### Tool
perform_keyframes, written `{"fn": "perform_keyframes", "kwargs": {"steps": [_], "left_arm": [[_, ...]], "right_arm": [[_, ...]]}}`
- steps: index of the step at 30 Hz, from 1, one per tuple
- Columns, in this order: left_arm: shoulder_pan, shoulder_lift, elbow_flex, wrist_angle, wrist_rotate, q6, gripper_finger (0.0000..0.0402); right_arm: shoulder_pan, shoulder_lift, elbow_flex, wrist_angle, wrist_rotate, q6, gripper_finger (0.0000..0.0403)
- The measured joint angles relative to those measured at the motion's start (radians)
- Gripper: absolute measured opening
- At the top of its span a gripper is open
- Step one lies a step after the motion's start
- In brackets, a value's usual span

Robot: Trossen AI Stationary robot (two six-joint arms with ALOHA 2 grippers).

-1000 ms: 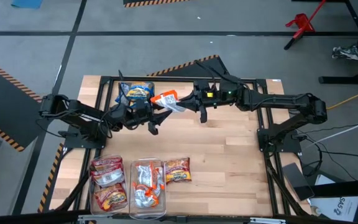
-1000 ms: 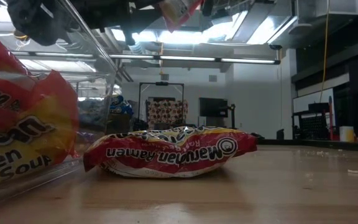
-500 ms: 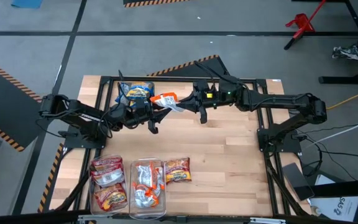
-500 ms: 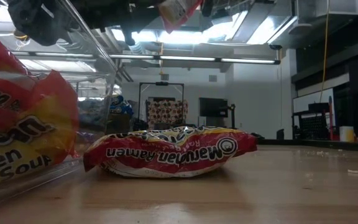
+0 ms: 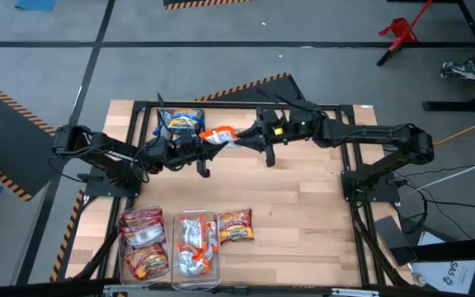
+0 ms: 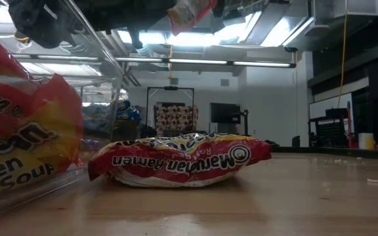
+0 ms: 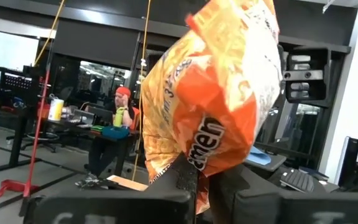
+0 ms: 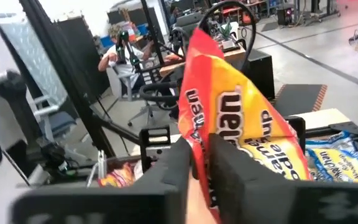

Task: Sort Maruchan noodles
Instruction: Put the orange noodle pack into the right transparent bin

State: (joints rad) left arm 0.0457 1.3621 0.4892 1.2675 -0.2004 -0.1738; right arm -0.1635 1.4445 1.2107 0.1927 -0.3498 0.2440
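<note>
Both your grippers are on one packet, held in the air over the far middle of the table.

Your left gripper (image 5: 210, 140) pinches the crinkly orange-and-white plastic noodle packet (image 5: 220, 134) between tight-pressed fingers, and your right gripper (image 5: 246, 138) clamps its other end, fingers (image 8: 241, 180) nearly together around the wrapper. Blue-and-yellow packets (image 5: 182, 121) lie just to the left of it. Near you, a red-and-yellow packet (image 6: 179, 159) lies flat on the wooden table (image 5: 303, 206), just beside the clear plastic bins (image 5: 195, 252) of sorted packets.

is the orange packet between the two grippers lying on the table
No: the orange packet is held up in the air between the left gripper and the right gripper, above the wooden table.
</note>
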Motion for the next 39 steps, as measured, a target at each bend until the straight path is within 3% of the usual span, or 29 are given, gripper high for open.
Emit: {"fn": "perform_keyframes", "kwargs": {"steps": [5,10,14,21,26,32,36,39], "left_arm": [[-0.016,-0.001,0.000,-0.004,0.001,-0.034,0.0006],[-0.042,-0.003,0.001,0.002,0.010,-0.156,0.0005],[-0.076,-0.003,0.001,-0.008,0.017,-0.332,0.0004],[-0.201,-0.022,0.002,-0.118,0.065,-0.847,0.0004],[-0.349,-0.067,0.002,-0.202,-0.085,-1.100,0.0003],[-0.546,-0.117,0.082,-0.378,-0.385,-1.173,0.0003],[-0.641,-0.121,0.212,-0.675,-0.472,-1.261,0.0003],[-0.694,-0.118,0.335,-0.986,-0.475,-1.397,0.0003]], "right_arm": [[-0.015,-0.034,0.000,-0.063,-0.041,-0.104,0.0136],[-0.066,-0.152,0.000,-0.184,-0.029,-0.145,0.0203],[-0.106,-0.258,0.000,-0.290,0.027,-0.150,0.0223],[-0.126,-0.365,0.000,-0.476,0.065,-0.197,0.0217],[-0.125,-0.370,-0.001,-0.593,0.106,-0.225,0.0212],[-0.125,-0.361,-0.001,-0.650,0.106,-0.225,0.0211],[-0.125,-0.362,-0.001,-0.662,0.106,-0.226,0.0211],[-0.125,-0.362,-0.001,-0.668,0.120,-0.249,0.0211]]}}
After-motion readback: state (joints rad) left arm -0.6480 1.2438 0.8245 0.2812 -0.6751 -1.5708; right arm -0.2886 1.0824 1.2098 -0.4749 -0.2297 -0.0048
